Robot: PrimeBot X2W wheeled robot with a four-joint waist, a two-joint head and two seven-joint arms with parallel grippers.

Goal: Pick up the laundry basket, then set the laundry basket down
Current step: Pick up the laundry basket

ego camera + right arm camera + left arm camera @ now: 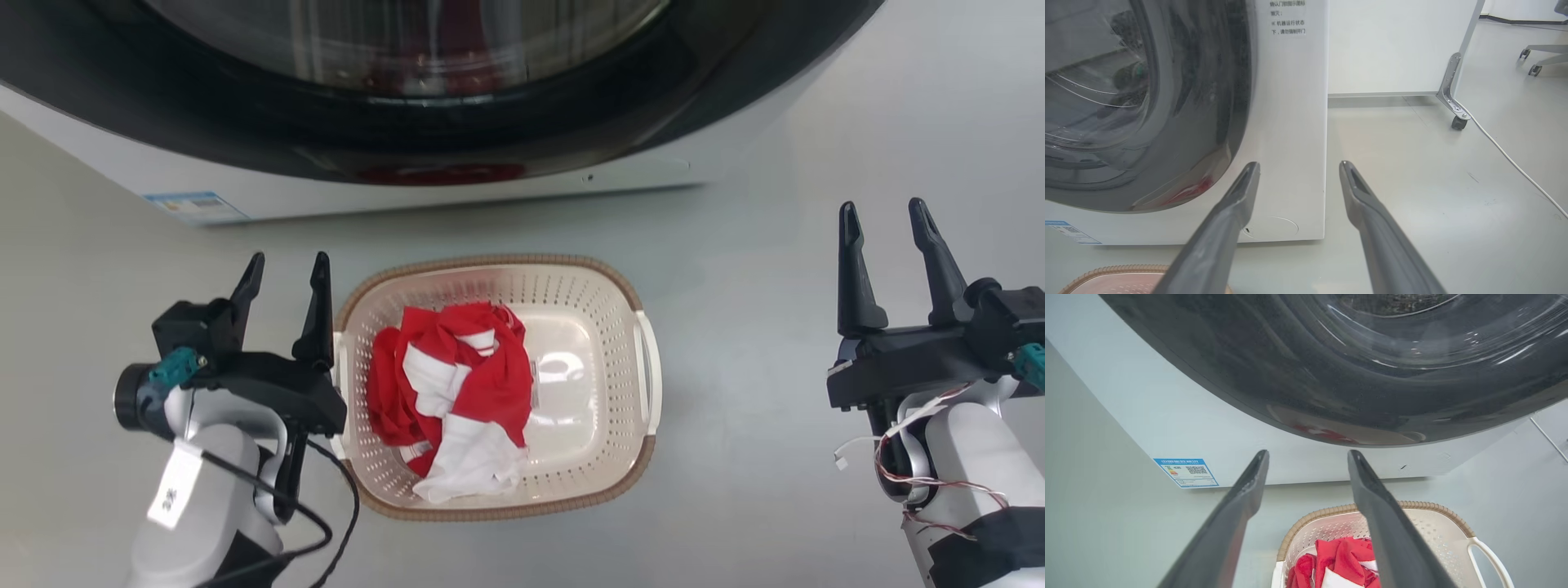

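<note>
Cream-white perforated plastic with a brown woven-look rim, the laundry basket [589, 343] is sitting on the pale grey floor [751, 343], just in front of the white washing machine [490, 192]. Red and white cloth [449, 392] is lying crumpled in the basket's left half, leaving the right part of the bottom bare. The left tool [289, 260] is hovering just beside the basket's left side, its two dark fingers spread apart and gripping nothing. In the head view its inner finger is overlapping the white left handle [338, 369]; whether it is touching cannot be told. The right tool [882, 206] is hanging well apart from the basket, off to its right over bare floor, fingers likewise parted and empty. Both tools are pointing toward the machine.
</note>
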